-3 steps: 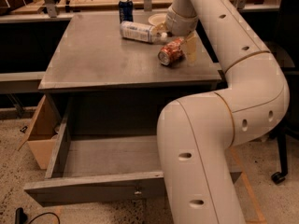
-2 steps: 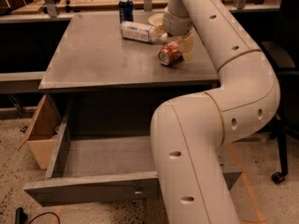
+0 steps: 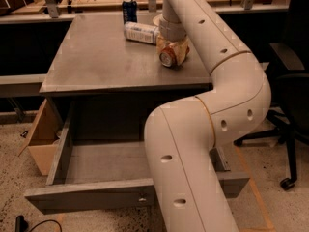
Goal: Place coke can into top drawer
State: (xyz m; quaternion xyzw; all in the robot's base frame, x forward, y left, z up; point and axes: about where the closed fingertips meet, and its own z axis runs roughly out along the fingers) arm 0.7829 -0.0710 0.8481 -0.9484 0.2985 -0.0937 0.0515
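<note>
The coke can (image 3: 168,57) lies on its side on the grey cabinet top (image 3: 96,57), toward the right, with its silver end facing the camera. The gripper (image 3: 173,51) is down at the can and closely around it, tan parts showing on both sides of the can; I cannot tell whether it has closed on the can. The white arm (image 3: 193,144) rises in the foreground, bends at the right and reaches back over the cabinet to the can. Just left of the gripper a clear plastic bottle (image 3: 141,32) with a white label lies on its side, and behind it a dark blue can (image 3: 129,9) stands upright near the rear edge. Below the cabinet top, the top drawer (image 3: 91,197) is pulled out toward the camera, its knob (image 3: 142,197) on the front panel beside the arm. A cardboard box (image 3: 41,139) sits on the floor to the drawer's left, and a black office chair (image 3: 289,105) stands at the right.
</note>
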